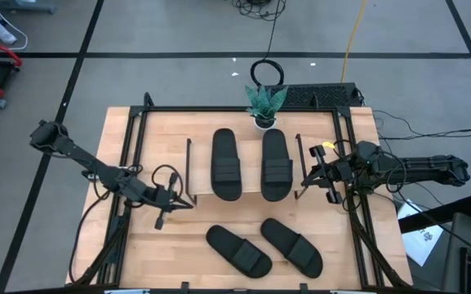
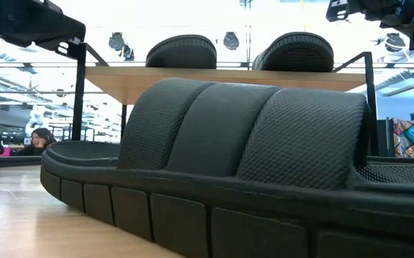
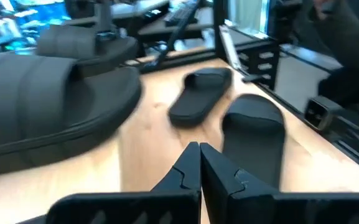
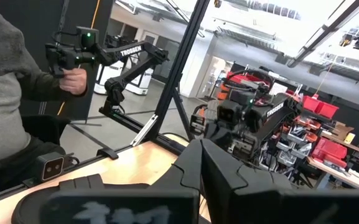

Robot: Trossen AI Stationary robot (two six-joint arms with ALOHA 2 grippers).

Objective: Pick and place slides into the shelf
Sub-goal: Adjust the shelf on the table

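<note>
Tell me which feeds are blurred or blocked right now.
Low view: a near slide fills the frame, backlit by bright windows. Left wrist view: soft, motion-blurred; shut left gripper. Right wrist view: sharp beyond the shut right gripper. High view: clear, even light.

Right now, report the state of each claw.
Left claw: shut, holding nothing, beside the shelf.
Right claw: shut, holding nothing.

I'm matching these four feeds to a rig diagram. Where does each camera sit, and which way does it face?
High: overhead, straight down; both arms, shelf.
Low: table height, level past a near slide; arm parts above.
Left wrist: over the shut left gripper, toward two table slides.
Right wrist: over the right gripper, toward a person.
Shared: high and low show two shelved slides.
</note>
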